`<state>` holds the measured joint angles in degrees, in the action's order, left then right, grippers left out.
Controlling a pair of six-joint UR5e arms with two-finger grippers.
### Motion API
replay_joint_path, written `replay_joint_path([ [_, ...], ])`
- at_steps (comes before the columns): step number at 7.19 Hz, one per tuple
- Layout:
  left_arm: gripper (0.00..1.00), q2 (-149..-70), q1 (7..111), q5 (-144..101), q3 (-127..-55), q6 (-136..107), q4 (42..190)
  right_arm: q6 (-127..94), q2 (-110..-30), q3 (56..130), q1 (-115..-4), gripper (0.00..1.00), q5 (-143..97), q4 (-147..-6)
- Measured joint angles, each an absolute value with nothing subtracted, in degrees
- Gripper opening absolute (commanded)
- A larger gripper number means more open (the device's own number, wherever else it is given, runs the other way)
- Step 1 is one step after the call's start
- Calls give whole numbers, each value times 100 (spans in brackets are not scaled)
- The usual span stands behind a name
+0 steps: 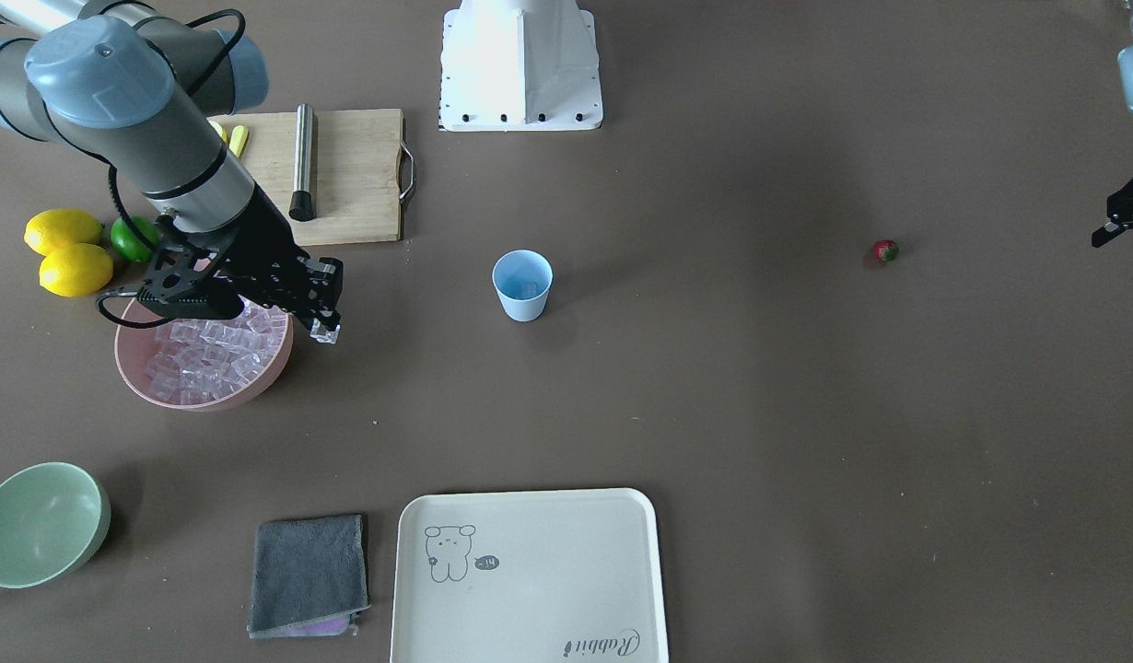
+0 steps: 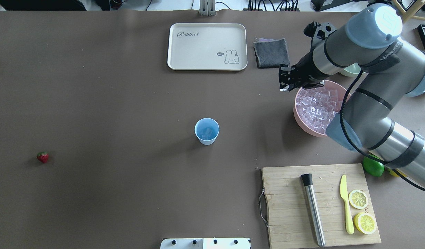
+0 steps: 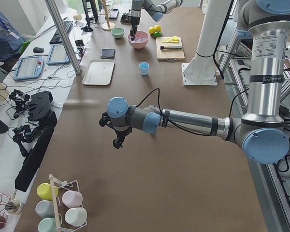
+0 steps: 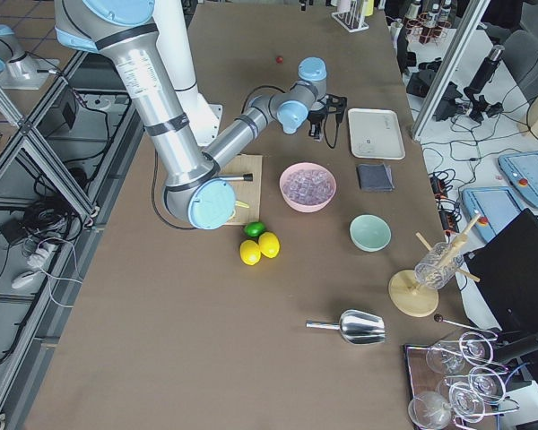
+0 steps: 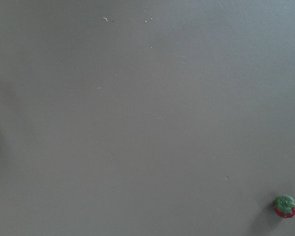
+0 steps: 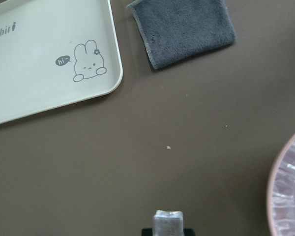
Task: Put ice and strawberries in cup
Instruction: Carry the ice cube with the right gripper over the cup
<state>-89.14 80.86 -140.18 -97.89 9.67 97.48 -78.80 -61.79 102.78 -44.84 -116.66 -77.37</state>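
My right gripper is shut on one clear ice cube and holds it just outside the rim of the pink bowl, which is full of ice. The gripper is on the bowl's side that faces the cup and the tray. The light blue cup stands upright mid-table with an ice cube inside it. The strawberry lies alone on the table far on my left side. My left gripper hovers near it at the view's edge. I cannot tell whether it is open or shut.
A cutting board holds a steel muddler, a yellow knife and lemon halves. Two lemons and a lime lie beside the bowl. A pale green bowl, a grey cloth and a cream tray lie along the far side.
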Motion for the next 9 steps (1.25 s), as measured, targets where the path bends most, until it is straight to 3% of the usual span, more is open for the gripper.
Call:
replay_joint_path([
  [3,98,-8914,8086,-14094,-9769,961,9741,-9118,-5061,10238,-3257,0,-10282,-9036],
  [7,98,-8912,8069,-14179,-9701,966,9735,-9629,-4612,10015,-2514,3,-9364,-9351],
  [8,98,-8912,8037,-14192,-9685,965,9736,-9617,-4573,9939,-2448,99,-9310,-9351],
  [9,98,-8912,8006,-14204,-9674,961,9737,-9605,-4563,9905,-2403,100,-9275,-9359],
])
